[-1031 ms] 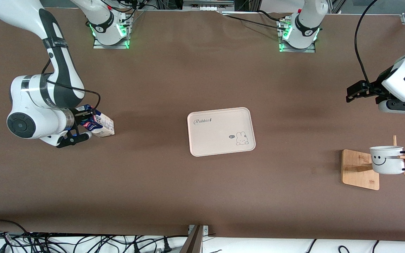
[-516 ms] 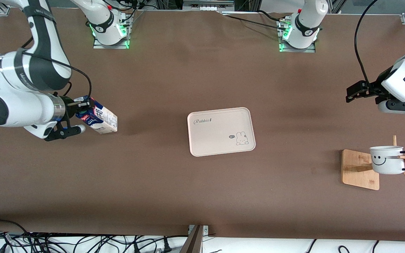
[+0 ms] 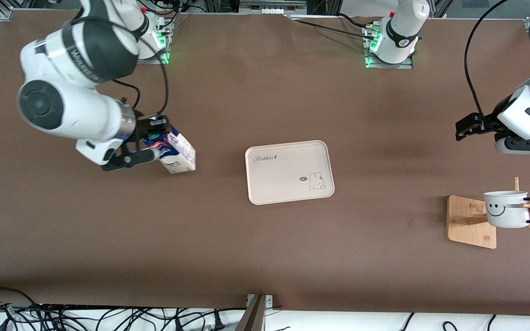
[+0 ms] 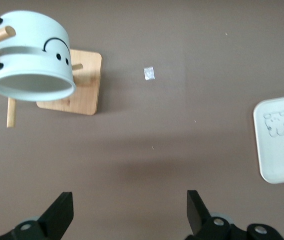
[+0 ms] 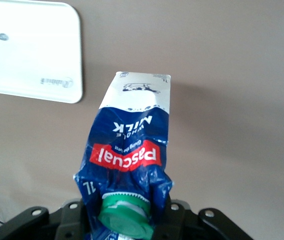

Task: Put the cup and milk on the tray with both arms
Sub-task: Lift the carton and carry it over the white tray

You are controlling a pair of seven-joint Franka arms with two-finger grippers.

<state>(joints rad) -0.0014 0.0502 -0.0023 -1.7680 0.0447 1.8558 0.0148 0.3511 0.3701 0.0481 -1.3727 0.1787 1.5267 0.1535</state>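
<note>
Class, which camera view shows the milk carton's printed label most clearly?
The right wrist view: the milk fills the middle, its red mark and lettering readable, green cap next to the right gripper holding it. The front view shows the milk small and tilted. The left wrist view does not show it.

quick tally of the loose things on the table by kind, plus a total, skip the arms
milk carton: 1, held up by the shut right gripper
mug: 1, hanging on the stand
tray: 1
bamboo stand: 1
total: 4
</note>
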